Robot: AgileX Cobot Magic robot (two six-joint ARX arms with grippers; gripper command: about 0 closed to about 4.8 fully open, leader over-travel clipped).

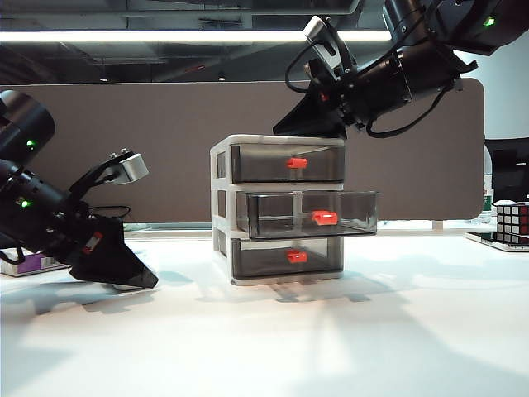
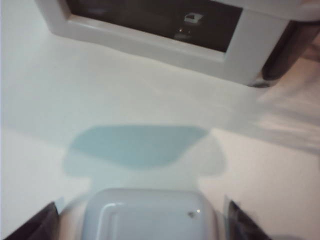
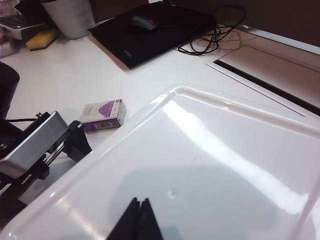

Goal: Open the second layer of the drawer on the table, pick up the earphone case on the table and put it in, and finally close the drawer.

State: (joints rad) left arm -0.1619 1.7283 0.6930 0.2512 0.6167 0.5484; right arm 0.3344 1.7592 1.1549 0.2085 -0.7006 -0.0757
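Cabinet: the drawer (image 1: 281,211) stands upright at the centre of the bench (image 1: 372,331) in the exterior view, white frame, three smoky grey trays, each with a red-orange handle.
Middle tray: the second layer of the drawer (image 1: 310,213) is pulled out toward the camera and juts toward 3 o'clock past the frame; top and bottom trays sit flush.
Earphone case: the earphone case (image 2: 150,215) lies flat on the bench, seen only in the left wrist view, between the two dark fingers of the left tool. Its broad face is up, and its long axis runs across the gap from finger to finger. A tiny dark mark sits near one upper corner.
Left tool: the left tool (image 2: 142,220) has its fingers spread wide, one on each side of the case; contact cannot be judged. In the exterior view it is low at 9 o'clock of the cabinet, tip down at the bench, and it hides the case.
Right tool: the right tool (image 3: 139,215) has its fingers pressed together, gripping nothing, just above the cabinet's white top. In the exterior view it sits at 12 o'clock of the cabinet.
Right wrist view: a white-and-purple box (image 3: 102,115) on the bench near the left arm, and a black mat (image 3: 150,32) with a mouse beyond.
Exterior view only: a puzzle cube (image 1: 512,222) at the far 3 o'clock edge.
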